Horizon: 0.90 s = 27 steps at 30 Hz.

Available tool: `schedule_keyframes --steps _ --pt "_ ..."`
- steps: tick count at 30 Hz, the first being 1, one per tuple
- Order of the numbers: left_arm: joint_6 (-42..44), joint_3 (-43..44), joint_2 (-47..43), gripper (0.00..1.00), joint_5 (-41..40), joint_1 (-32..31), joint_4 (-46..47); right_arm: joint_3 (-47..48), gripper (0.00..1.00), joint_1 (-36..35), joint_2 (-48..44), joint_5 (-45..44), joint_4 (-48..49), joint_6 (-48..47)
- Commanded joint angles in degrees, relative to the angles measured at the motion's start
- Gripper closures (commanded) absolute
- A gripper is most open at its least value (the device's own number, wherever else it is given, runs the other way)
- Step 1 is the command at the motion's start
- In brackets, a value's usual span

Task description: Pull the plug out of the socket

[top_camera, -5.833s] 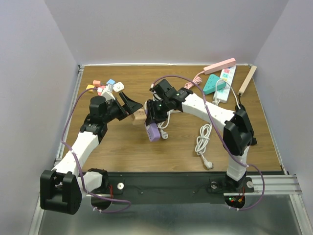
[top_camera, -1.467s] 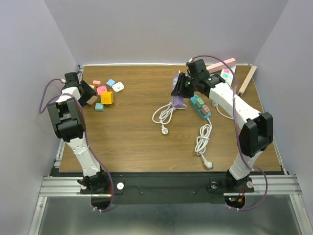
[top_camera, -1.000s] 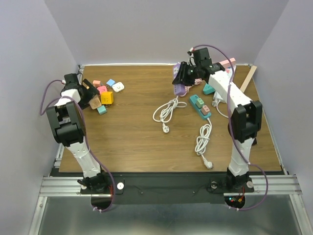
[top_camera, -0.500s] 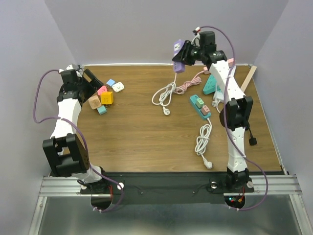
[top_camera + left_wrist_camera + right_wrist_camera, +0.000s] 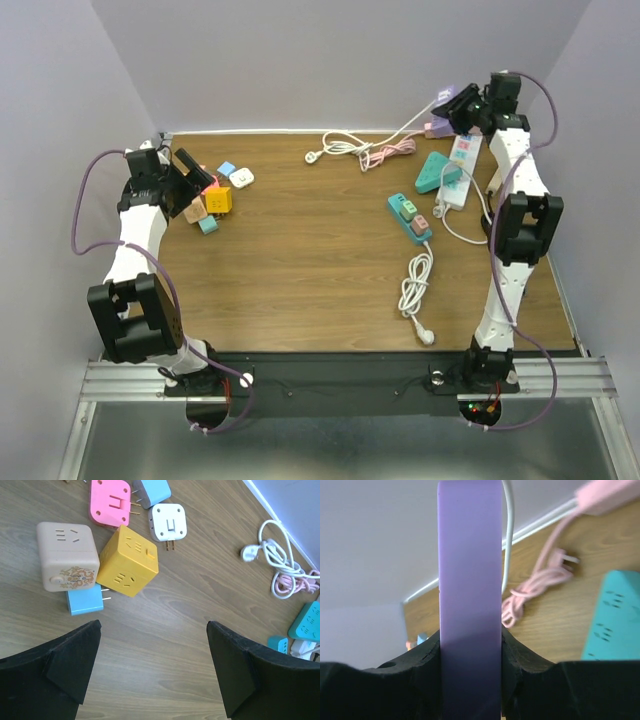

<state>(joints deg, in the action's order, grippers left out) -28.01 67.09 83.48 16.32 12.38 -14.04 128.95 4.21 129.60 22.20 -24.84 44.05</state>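
Swung far right, raised, right jaws pinch purple strip (image 5: 469, 580) — left jaws spread.

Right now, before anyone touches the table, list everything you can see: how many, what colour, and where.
purple power strip: one, purple, held up at the far right.
white cable: one, white, running from that strip to the table's far edge.
pink cable: one, pink, coiled beside it.
teal power strip: one, teal, centre right.
triangular socket: one, teal, far right.
white power strip: one, white, far right.
loose cable: one, white, coiled near right.
plug adapters: six visible; yellow, beige, pink, white, two blue; far left.
left gripper: one, black, open, near the adapters.
right gripper: one, black, shut on the purple power strip.
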Motion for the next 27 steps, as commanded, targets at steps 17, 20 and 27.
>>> schedule_keyframes --steps 17,20,27 --pt "-0.8 -3.6 -1.8 0.01 9.4 -1.2 4.9 -13.8 0.10 7.4 -7.2 -5.1 1.4 -2.5" --pt "-0.6 -4.0 -2.2 0.01 10.1 -1.2 4.8 -13.0 0.00 7.4 -8.1 -8.4 -1.0 -3.4" --pt "-0.5 -4.0 -2.7 0.01 12.4 -1.4 4.9 -13.1 0.00 7.2 -12.9 -10.8 -7.2 -4.4"
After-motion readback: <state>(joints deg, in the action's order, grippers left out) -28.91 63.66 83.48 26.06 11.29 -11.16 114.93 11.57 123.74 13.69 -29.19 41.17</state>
